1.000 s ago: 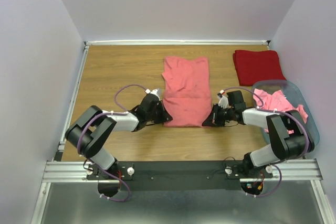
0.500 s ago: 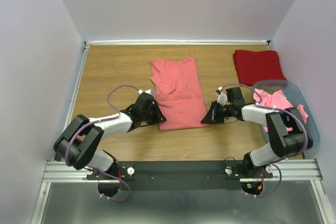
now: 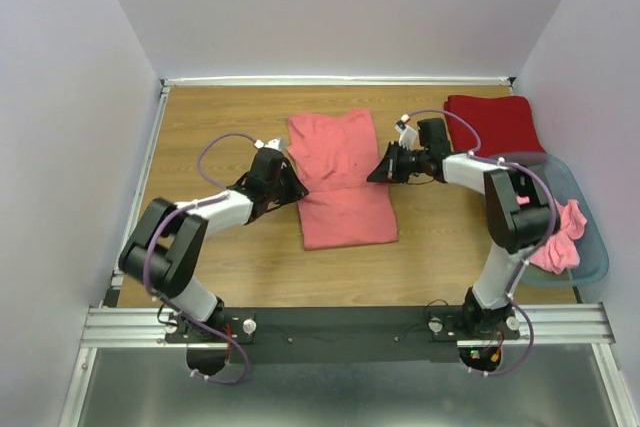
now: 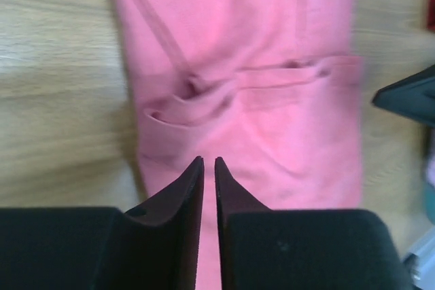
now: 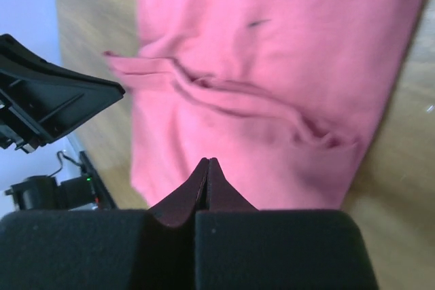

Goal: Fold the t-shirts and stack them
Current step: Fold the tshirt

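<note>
A salmon-pink t-shirt lies long and narrow mid-table, creased across its middle. My left gripper sits at its left edge by the crease. Its jaws stand a narrow slit apart over the cloth, holding nothing. My right gripper is at the shirt's right edge. Its jaws are pressed shut and no cloth shows between them. A folded deep red t-shirt lies at the back right. Another pink t-shirt sits crumpled in the basket.
The grey-blue plastic basket stands at the right edge, partly behind my right arm. White walls close in the table's back and both sides. Bare wood shows left of the shirt and along the near edge.
Both grippers have moved from the shirt's near hem back to its middle. The shirt has shifted left. The left jaws have parted slightly; the right stay shut.
</note>
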### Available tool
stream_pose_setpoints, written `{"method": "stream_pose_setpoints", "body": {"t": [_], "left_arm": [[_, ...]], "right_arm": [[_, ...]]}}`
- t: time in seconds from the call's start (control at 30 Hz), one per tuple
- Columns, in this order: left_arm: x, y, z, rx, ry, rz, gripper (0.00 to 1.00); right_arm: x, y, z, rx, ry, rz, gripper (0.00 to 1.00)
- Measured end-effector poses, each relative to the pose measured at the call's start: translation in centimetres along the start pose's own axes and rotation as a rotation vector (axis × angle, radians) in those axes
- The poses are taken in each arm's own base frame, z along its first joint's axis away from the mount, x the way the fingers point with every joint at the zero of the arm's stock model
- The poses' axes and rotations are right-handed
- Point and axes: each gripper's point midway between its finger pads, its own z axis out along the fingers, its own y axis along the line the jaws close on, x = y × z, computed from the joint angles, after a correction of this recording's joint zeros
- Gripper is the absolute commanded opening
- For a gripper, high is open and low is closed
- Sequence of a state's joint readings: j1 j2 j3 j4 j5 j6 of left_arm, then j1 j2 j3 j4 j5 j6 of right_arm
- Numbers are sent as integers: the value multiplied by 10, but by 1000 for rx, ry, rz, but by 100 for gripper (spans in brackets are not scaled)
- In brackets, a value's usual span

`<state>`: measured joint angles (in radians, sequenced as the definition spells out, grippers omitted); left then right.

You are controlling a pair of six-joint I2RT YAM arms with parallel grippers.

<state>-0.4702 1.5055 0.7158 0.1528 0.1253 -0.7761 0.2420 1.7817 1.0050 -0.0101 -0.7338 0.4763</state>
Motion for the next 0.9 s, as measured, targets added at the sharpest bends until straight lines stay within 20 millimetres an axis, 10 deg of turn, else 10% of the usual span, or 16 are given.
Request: {"method": "stream_pose_setpoints", "body": {"t": [0.23,0.5,0.9], "left_arm": [[10,34,36,-64,61,-17,13],[-6,36,52,-17,32,-50,11],[-19,21,33,-3,35,-35,53]], "right_arm": [[2,-52,32,29,47,56,1],[-18,-85,13,-54,-3,162,1],[-39,-39,-24,-64,-99,78,9]]}}
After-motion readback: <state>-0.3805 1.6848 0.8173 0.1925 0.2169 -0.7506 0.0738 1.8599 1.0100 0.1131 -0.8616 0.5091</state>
